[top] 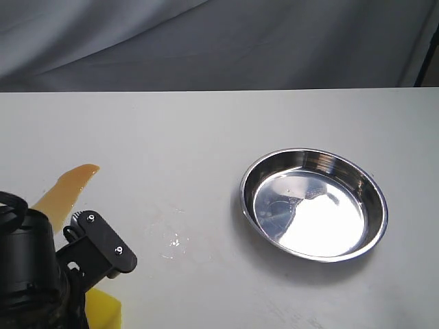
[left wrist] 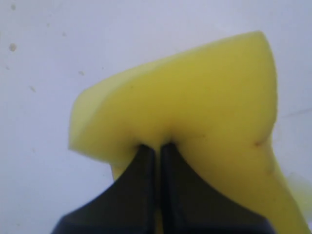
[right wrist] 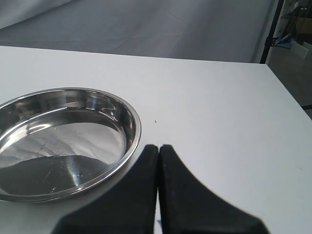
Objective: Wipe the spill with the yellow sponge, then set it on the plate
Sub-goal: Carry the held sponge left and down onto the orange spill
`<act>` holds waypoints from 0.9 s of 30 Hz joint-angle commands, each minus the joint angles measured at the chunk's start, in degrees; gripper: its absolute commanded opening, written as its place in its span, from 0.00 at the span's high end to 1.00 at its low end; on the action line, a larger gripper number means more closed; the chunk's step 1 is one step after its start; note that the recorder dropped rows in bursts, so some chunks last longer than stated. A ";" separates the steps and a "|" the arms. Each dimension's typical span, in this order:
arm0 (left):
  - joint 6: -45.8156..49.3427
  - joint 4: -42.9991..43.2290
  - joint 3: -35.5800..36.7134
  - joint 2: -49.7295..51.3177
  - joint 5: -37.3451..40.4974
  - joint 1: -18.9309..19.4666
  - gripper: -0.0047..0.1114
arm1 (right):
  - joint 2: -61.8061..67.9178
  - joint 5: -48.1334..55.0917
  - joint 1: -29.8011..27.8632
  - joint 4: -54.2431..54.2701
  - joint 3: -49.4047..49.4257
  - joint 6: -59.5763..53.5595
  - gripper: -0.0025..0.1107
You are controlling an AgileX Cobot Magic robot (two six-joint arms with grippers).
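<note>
Two sets of fingers are in play, and only one has anything in it. The left fingers (left wrist: 139, 190) are pinched hard together into the yellow sponge (left wrist: 195, 102), with only a sliver of a gap between them. The foam dimples and bulges up around the tips. That tells me how it will handle: it looks soft, light and very squashy, easy to grip but floppy away from the pinch.

A bite near the middle of the block, as here, seems the right place. An edge grip would probably let the rest fold over while it is dragged. Once it soaks up liquid I would expect it to grow heavier and to drip.

From the exterior view the sponge sits low at the near left corner of the table (top: 206, 123), tucked under the arm. I cannot tell whether it is resting on the surface. The spill (top: 68, 185), an amber streak, lies just beyond the arm, its near end hidden behind it. It looks unwiped.

The plate (top: 312, 152) stands empty, well apart to the right. It is shiny steel, rigid and probably slick, so a nudge on its rim could send it sliding. The right fingers (right wrist: 136, 195) are closed on nothing, near that rim.
</note>
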 commanded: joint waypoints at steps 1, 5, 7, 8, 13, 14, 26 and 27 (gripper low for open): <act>-2.02 1.32 0.90 -0.49 -5.14 -0.30 0.96 | -0.23 -0.21 -0.40 0.21 0.14 0.21 0.98; -6.80 9.30 4.13 -0.49 -6.32 -0.30 0.96 | -0.23 -0.21 -0.40 0.21 0.14 0.21 0.98; -12.99 15.25 6.21 -0.49 -6.32 -0.30 0.96 | -0.23 -0.21 -0.40 0.21 0.14 0.21 0.98; -16.52 17.99 7.24 -0.49 -6.32 -0.30 0.96 | -0.23 -0.21 -0.40 0.21 0.14 0.21 0.98; -25.00 23.64 9.78 -0.49 -9.06 -0.30 0.96 | -0.23 -0.21 -0.40 0.21 0.14 0.21 0.98; -26.64 25.24 10.02 -0.39 -10.41 -0.21 0.96 | -0.23 -0.21 -0.40 0.21 0.14 0.21 0.98; -35.02 32.50 9.94 12.06 -36.23 26.35 0.96 | -0.23 -0.21 -0.40 0.21 0.14 0.21 0.98; -35.02 32.50 9.27 12.77 -36.85 28.17 0.96 | -0.23 -0.21 -0.40 0.21 0.14 0.21 0.98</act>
